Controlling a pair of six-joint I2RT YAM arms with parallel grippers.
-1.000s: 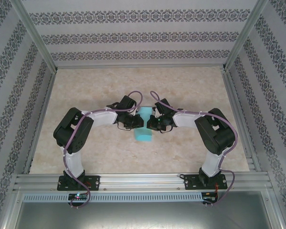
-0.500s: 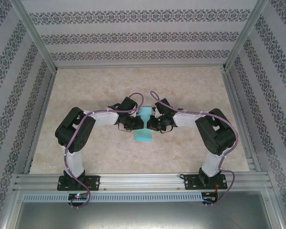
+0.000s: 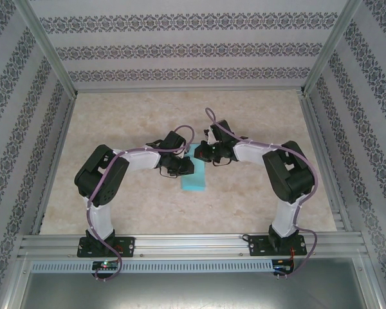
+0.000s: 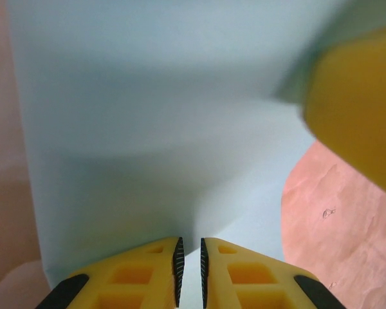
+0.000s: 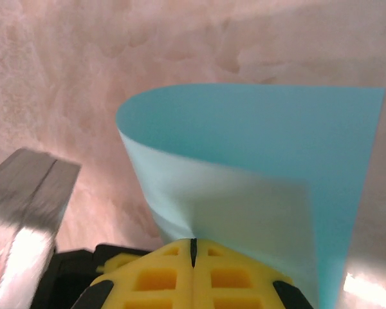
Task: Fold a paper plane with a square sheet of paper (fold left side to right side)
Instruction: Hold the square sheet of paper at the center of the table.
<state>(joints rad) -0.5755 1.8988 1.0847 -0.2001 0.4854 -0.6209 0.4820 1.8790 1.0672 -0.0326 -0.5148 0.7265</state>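
Square sheet of paper point(image 3: 194, 181) sits roughly midway between the left and right edges of the desk point(image 3: 116, 116), a bit closer to the near edge than the far one. Its near part lies flat on the marble top; the far part is under the two wrist heads, so from the top camera I can't see it. Right gripper point(image 5: 193, 243) is clenched, jaws meeting with no gap. The turquoise sheet comes straight out of that seam and curls up and over in a loop, so it's grasping the paper with that edge lifted. Left gripper point(image 4: 190, 252) is at the sheet's left side, jaws almost together with a thin slit and pale blue showing in it. I can't tell whether it pinches the sheet or just sits over it. In the left wrist view the raised sheet stands right in front of the fingers and hides the desk behind it. A blurred yellow finger point(image 4: 357, 109) of the right gripper cuts in at upper right, against the paper. From above, the two grippers face each other across the sheet, close together, the right one slightly farther from the near edge. Around: purple cables point(image 3: 139, 152) along both arms, an aluminium rail point(image 3: 193, 243) at the near edge carrying the bases, frame posts point(image 3: 50, 55) rising from the far corners, and striped patterned wall panels point(image 3: 193, 48) on three sides. A blurred grey block point(image 5: 26, 193) sits left in the right wrist view; I can't tell what it is.
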